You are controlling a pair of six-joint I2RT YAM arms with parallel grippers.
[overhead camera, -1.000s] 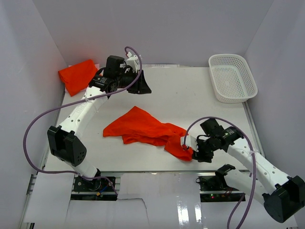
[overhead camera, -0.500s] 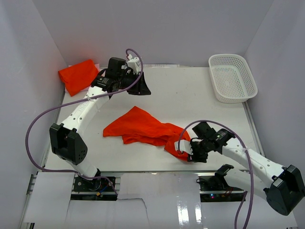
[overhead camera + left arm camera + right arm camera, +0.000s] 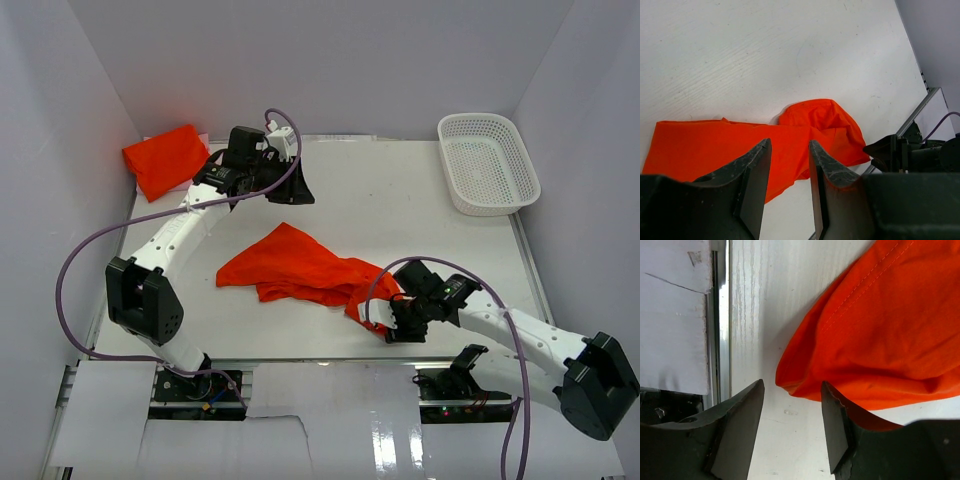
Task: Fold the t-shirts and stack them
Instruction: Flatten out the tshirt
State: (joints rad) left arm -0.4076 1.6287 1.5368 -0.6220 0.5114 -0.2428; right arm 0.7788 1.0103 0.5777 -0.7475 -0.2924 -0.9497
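While the two arms reach over the white desk (image 3: 400, 200), the top view shows a crumpled t-shirt (image 3: 300, 268) sprawled across the middle, bright orange-red, its near right end bunched beside the right tool (image 3: 385, 325). That tool sits low at the front of the desk with the cloth's edge against it. The left tool (image 3: 296, 186) hangs above the far left part of the desk, well apart from the heap. A folded t-shirt (image 3: 163, 158) lies in the far left corner against the wall, and a white mesh basket (image 3: 488, 162) stands at the far right.

From the left wrist, the left tool's two dark jaws stand apart with nothing between them; below, well clear of them, the crumpled t-shirt spreads over bare desk, one rounded lump toward the right, the right arm's dark end just beyond it.

From the right wrist, the right tool's jaws are likewise parted and grip nothing. A stitched fold of the crumpled t-shirt lies on the desk just ahead of the gap, its lower edge running behind the right-hand jaw, close to the desk's front edge.
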